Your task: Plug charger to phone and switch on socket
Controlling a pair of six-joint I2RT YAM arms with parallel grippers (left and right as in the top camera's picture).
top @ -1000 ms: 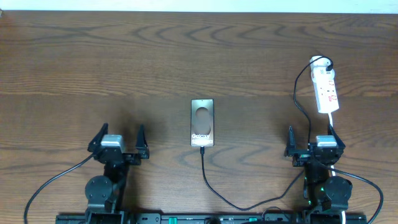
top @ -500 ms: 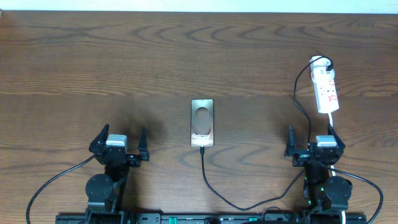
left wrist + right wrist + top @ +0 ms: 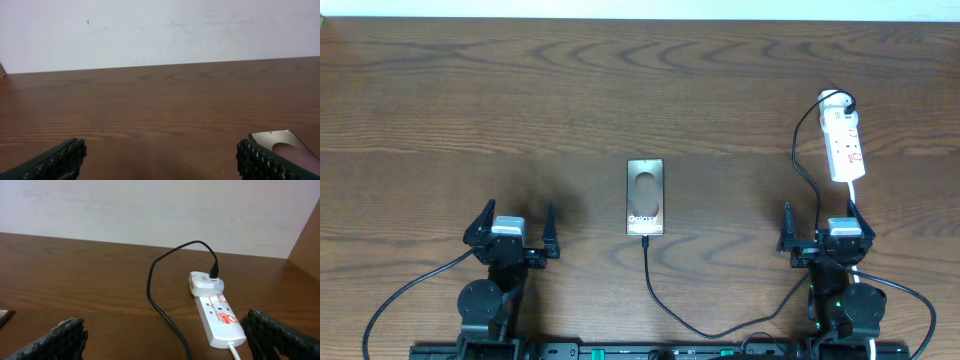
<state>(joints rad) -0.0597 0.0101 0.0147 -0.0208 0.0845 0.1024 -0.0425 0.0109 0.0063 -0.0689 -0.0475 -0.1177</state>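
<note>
The phone [image 3: 645, 196] lies flat mid-table, screen up with "Galaxy" lettering; its corner shows in the left wrist view [image 3: 286, 147]. The black charger cable [image 3: 665, 305] runs from the phone's near end, its tip at the phone's port, then loops right and up [image 3: 162, 302] to a white adapter in the socket strip [image 3: 843, 140], which also shows in the right wrist view [image 3: 219, 315]. My left gripper [image 3: 510, 232] is open and empty, left of the phone. My right gripper [image 3: 823, 230] is open and empty, just in front of the strip.
The strip's white lead [image 3: 850, 200] runs down toward my right arm. A pale wall [image 3: 160, 30] stands behind the table's far edge. Black arm cables trail at the near edge [image 3: 410, 290].
</note>
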